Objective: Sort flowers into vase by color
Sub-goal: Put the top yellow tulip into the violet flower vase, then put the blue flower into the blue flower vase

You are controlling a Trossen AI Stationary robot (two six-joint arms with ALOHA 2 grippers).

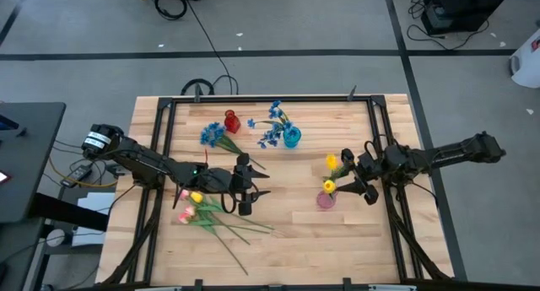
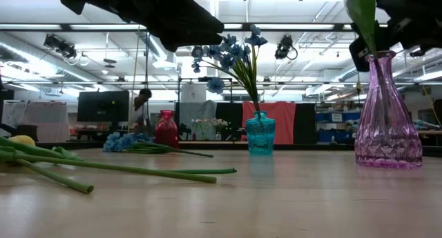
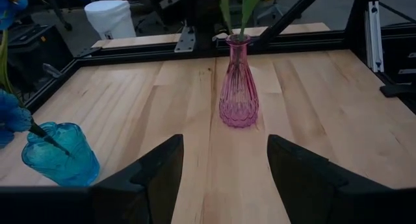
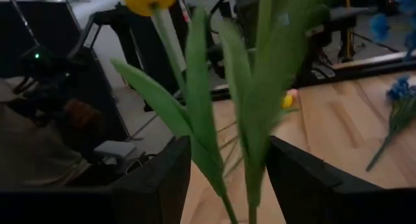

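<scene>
From above, your left claw (image 1: 255,184) hangs open and empty just at 1 o'clock of the loose pink and yellow tulips (image 1: 196,208) lying on the tabletop (image 1: 287,232); your right claw (image 1: 356,175) sits by the pink vase (image 1: 326,199) holding yellow tulips (image 1: 332,175). At table level, blue blossoms (image 2: 235,55) stand in the teal vase (image 2: 260,134), another blue spray (image 2: 131,143) lies beside the red vase (image 2: 166,130). Your left wrist shows fingers (image 3: 162,172) spread wide. Your right wrist shows tulip stems (image 4: 221,113) between spread fingers (image 4: 296,178); whether they grip, you cannot tell.
</scene>
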